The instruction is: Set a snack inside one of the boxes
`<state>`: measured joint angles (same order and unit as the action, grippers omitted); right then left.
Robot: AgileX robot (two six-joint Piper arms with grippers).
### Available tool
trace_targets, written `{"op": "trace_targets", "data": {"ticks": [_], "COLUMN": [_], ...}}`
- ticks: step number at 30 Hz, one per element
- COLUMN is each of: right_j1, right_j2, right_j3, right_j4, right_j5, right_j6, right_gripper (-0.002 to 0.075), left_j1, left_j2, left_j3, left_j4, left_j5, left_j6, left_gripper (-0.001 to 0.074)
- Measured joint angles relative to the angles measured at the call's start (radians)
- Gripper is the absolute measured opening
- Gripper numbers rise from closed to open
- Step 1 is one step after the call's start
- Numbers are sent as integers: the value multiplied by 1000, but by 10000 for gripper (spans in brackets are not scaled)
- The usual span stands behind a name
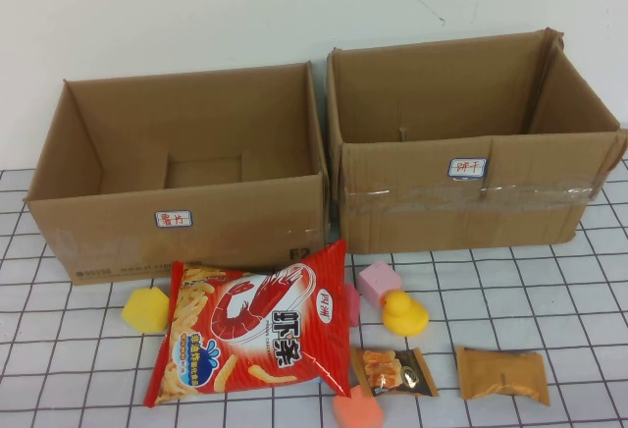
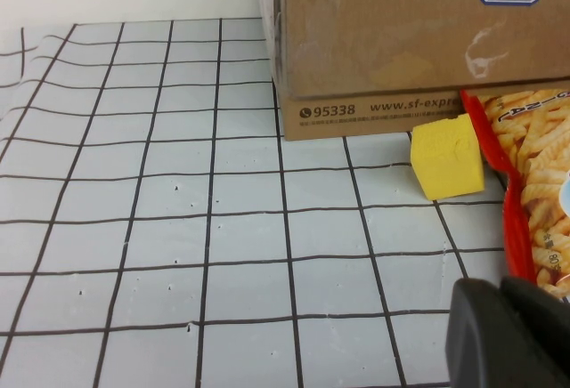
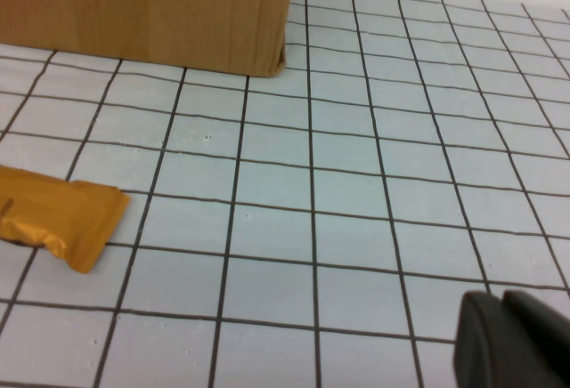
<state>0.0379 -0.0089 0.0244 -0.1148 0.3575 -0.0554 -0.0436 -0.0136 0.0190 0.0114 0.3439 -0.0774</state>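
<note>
Gridded table (image 1: 589, 291): duck (image 1: 404, 313) before boxes (image 1: 186, 214).

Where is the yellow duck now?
In the high view, the duck sits right of centre, before the right box, touching the pink block.

2 open brown cardboard boxes (image 1: 180, 222) (image 1: 471, 207), side by side, white-labelled fronts

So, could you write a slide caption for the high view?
Two open cardboard boxes behind a red shrimp-chip bag, small snack packets and toys; both grippers out of view.
</note>
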Motion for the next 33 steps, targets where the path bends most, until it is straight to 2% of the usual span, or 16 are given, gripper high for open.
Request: {"op": "trace_targets", "data": {"ticks": [5, 8, 15, 20, 24, 33], "right_j1": [0, 0, 0, 0, 0, 0], "right_j2": [0, 0, 0, 0, 0, 0], "right_j3": [0, 4, 4, 4, 4, 4], "right_j4": [0, 0, 0, 0, 0, -2], "right_j5": [-20, -105, -540, -807, -850, -858], "right_j6": [0, 0, 0, 15, 15, 18], "right_gripper": [-1, -1, -1, -1, -1, -1], "left_j1": [0, 0, 0, 0, 0, 0], "left_j2": [0, 0, 0, 0, 0, 0], "left_j3": [0, 8, 8, 8, 8, 8], "left_j4": [2, 2, 5, 5, 5, -29], "left_j5": [-23, -97, -474, -648, -702, -703], "left_j6": [0, 0, 2, 2, 4, -58], "left_gripper": [-2, -2, -2, -2, -2, -2]}}
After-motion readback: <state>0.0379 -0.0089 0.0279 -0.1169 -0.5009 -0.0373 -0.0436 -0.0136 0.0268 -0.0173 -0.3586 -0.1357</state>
